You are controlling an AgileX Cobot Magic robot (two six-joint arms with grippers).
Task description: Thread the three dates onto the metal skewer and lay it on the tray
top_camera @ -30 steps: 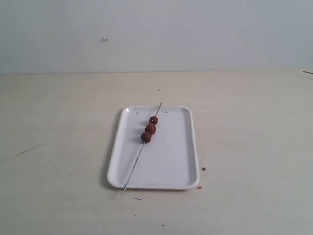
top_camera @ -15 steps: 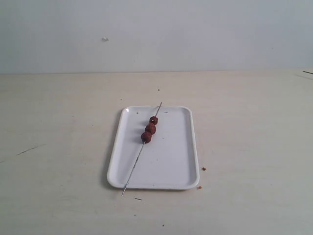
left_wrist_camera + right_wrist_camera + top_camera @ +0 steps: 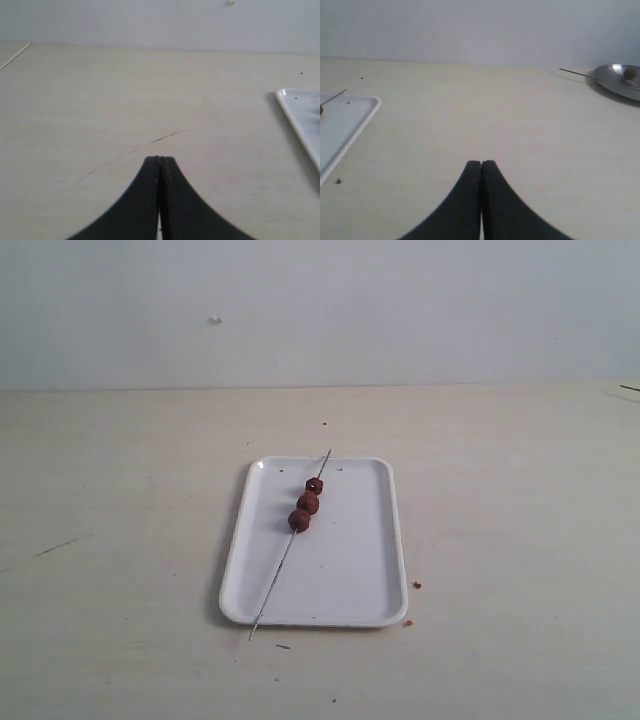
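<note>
In the exterior view a pale, matt tabletop [image 3: 500, 490] is seen before a plain grey-white wall [image 3: 400, 310]. The flat white tray [image 3: 350, 580], round-cornered and low-rimmed, is set at its middle. The thin metal skewer [image 3: 280, 580] is laid slantwise across it, both ends past the rim, with the three dates [image 3: 307, 503], wrinkled and red-brown, threaded in a close row. Brown crumbs [image 3: 416, 584] are scattered beside it. In the left wrist view the black left pincer [image 3: 159, 160] is shown pressed shut, empty. In the right wrist view the right pincer [image 3: 481, 163] is likewise closed on nothing, and a shiny metal dish [image 3: 615, 80] is shown only there.
</note>
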